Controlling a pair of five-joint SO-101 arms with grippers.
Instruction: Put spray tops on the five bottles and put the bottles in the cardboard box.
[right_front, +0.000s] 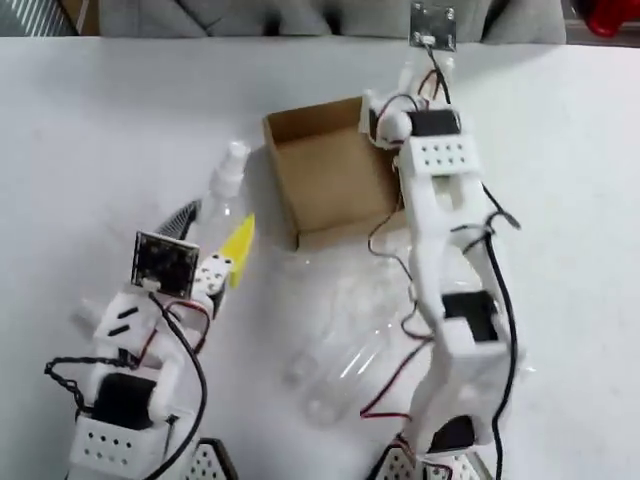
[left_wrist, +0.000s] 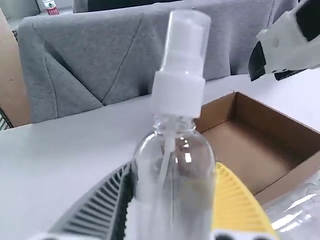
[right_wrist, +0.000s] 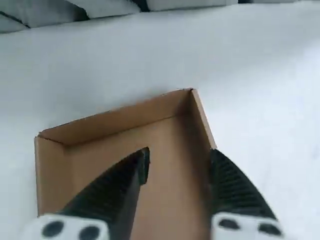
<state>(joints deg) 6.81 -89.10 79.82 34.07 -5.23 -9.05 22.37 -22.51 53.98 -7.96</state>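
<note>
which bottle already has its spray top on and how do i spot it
Find the open cardboard box at the middle of the high view. Beside its left wall, the left arm's grey and yellow jaws grip a clear bottle. It carries a white spray top and is gripped, while the other clear bottles lie loose nearer the arms' bases.

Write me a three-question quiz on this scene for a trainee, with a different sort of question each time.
1. Multiple choice: what does the left gripper hold?
A) a bottle with its spray top on
B) a loose cap
C) nothing
2. True or false: a bottle already lies in the cardboard box.
3. Fill in: the right gripper hangs open over the ____.

Key: 1 A; 2 false, the box is empty; 3 cardboard box.
</note>
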